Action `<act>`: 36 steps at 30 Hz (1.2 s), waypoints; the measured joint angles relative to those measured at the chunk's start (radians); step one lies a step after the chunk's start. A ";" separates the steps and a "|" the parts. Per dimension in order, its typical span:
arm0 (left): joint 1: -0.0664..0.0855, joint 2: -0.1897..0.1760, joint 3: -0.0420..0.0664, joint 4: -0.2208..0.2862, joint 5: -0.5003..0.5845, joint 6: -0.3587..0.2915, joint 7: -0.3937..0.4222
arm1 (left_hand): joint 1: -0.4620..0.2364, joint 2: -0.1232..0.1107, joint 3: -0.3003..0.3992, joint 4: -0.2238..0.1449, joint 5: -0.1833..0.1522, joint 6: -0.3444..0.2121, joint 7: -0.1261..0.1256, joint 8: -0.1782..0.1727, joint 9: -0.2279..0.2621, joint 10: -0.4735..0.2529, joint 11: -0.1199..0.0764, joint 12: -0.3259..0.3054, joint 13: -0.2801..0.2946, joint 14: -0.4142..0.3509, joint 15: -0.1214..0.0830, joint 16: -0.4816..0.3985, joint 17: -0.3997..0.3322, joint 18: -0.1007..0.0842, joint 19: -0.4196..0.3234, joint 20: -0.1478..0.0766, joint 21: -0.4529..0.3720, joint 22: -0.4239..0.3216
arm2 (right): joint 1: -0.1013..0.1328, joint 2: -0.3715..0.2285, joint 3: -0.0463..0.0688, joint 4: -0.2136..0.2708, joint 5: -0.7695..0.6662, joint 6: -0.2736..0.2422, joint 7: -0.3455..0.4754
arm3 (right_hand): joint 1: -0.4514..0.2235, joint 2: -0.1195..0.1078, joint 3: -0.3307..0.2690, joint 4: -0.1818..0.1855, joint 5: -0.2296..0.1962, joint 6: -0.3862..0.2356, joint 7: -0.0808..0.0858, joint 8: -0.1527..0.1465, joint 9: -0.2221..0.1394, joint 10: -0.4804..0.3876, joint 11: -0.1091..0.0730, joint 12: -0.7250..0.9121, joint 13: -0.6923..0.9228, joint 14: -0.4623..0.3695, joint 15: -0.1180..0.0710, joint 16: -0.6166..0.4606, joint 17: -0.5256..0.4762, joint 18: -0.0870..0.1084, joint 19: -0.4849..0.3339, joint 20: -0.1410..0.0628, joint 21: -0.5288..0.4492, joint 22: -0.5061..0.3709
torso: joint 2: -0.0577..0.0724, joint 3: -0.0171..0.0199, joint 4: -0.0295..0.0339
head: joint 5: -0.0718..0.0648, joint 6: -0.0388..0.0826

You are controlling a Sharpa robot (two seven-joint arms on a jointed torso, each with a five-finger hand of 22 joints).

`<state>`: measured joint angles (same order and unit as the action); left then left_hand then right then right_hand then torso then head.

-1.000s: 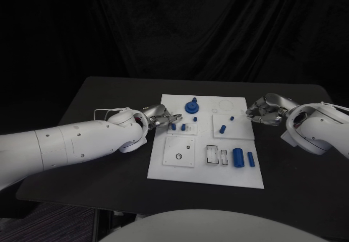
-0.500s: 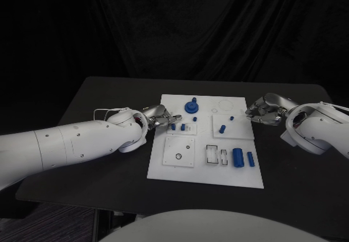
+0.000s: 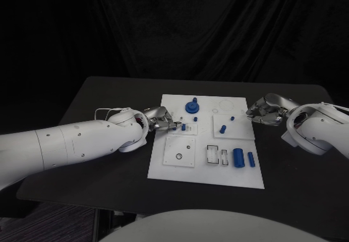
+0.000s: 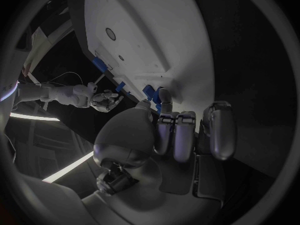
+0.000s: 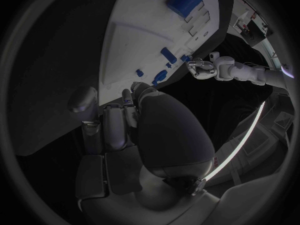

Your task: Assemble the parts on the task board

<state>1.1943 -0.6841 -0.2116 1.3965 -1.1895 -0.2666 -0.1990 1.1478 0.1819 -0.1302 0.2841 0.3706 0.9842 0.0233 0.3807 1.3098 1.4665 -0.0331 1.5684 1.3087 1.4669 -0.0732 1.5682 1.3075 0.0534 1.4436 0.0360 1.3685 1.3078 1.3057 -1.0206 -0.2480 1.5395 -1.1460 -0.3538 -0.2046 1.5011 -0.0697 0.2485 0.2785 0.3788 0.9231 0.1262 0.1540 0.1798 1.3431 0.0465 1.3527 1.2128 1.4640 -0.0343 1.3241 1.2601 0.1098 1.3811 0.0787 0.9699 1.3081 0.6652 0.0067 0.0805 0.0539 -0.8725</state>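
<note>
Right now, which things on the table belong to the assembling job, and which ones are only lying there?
Belong to the job:
task board
blue parts
left hand, at a blue part on the board's edge
right hand, beside the board

Only lying there:
black table; nothing loose on it.

The task board [image 3: 206, 176] lies in the middle of the table [image 3: 109, 166]. The left hand [image 3: 161, 120] sits at the board's left edge, by a small part [image 3: 174, 127]. The right hand [image 3: 263, 112] rests just off the right edge. A knobbed part [image 3: 192, 106] stands near the far edge; two cylinders [image 3: 243, 158] lie toward the near right corner
</note>
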 measured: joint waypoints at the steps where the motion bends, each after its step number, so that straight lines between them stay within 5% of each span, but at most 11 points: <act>1: 0.000 0.000 0.000 0.000 0.000 0.003 0.000 | 0.004 -0.001 0.000 0.000 0.000 0.000 0.000 0.000 0.000 0.000 0.000 0.000 0.000 0.000 0.000 0.000 0.000 0.000 0.000 0.000 -0.003 0.000 | 0.000 0.000 0.000 0.000 0.000 0.000 0.000 | 0.000 0.000 0.000 0.000 0.000 0.000 0.000 0.000 0.000 0.000 0.000 0.000 0.000 0.000 0.000 0.000 0.000 0.000 0.000 0.000 0.000 0.000 | 0.000 0.0000 0.0000 | 0.000 0.000; 24: 0.001 0.001 0.003 0.001 0.000 0.026 -0.010 | 0.123 -0.050 0.101 0.001 0.097 -0.009 -0.002 -0.009 0.000 -0.001 0.002 0.004 0.001 0.000 0.000 0.000 0.000 0.000 0.000 0.000 -0.003 0.000 | 0.000 -0.002 0.000 0.001 0.008 0.003 0.000 | 0.000 0.000 0.003 -0.003 0.000 0.000 0.000 0.000 0.000 -0.004 -0.003 0.003 -0.002 0.000 0.000 0.000 -0.001 0.000 0.000 0.000 0.000 0.000 | 0.001 0.0001 0.0001 | -0.001 0.000; 36: 0.001 -0.005 0.004 0.002 0.000 0.018 -0.024 | 0.128 -0.050 0.110 0.000 0.101 -0.011 -0.004 -0.009 0.000 0.001 0.002 0.004 0.001 0.000 0.000 0.000 0.000 0.000 0.000 0.000 -0.003 0.000 | 0.000 -0.002 0.000 0.000 0.022 0.008 -0.001 | 0.000 0.000 0.003 -0.003 0.000 0.000 0.000 0.000 0.000 -0.003 -0.003 -0.002 -0.001 0.000 0.000 -0.004 -0.001 0.000 0.000 0.000 -0.004 0.000 | 0.000 0.0000 0.0000 | -0.002 0.000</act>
<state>1.1953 -0.6888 -0.2077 1.3988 -1.1895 -0.2481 -0.2234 1.2760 0.1319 -0.0198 0.2840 0.4711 0.9736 0.0198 0.3717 1.3101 1.4679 -0.0315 1.5726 1.3100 1.4670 -0.0730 1.5682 1.3073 0.0534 1.4437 0.0360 1.3654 1.3075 1.3055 -1.0226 -0.2480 1.5399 -1.1239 -0.3456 -0.2056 1.5011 -0.0697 0.2512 0.2757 0.3788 0.9231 0.1262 0.1540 0.1798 1.3396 0.0431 1.3509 1.2115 1.4640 -0.0343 1.3201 1.2590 0.1096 1.3811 0.0787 0.9662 1.3076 0.6657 0.0067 0.0805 0.0523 -0.8725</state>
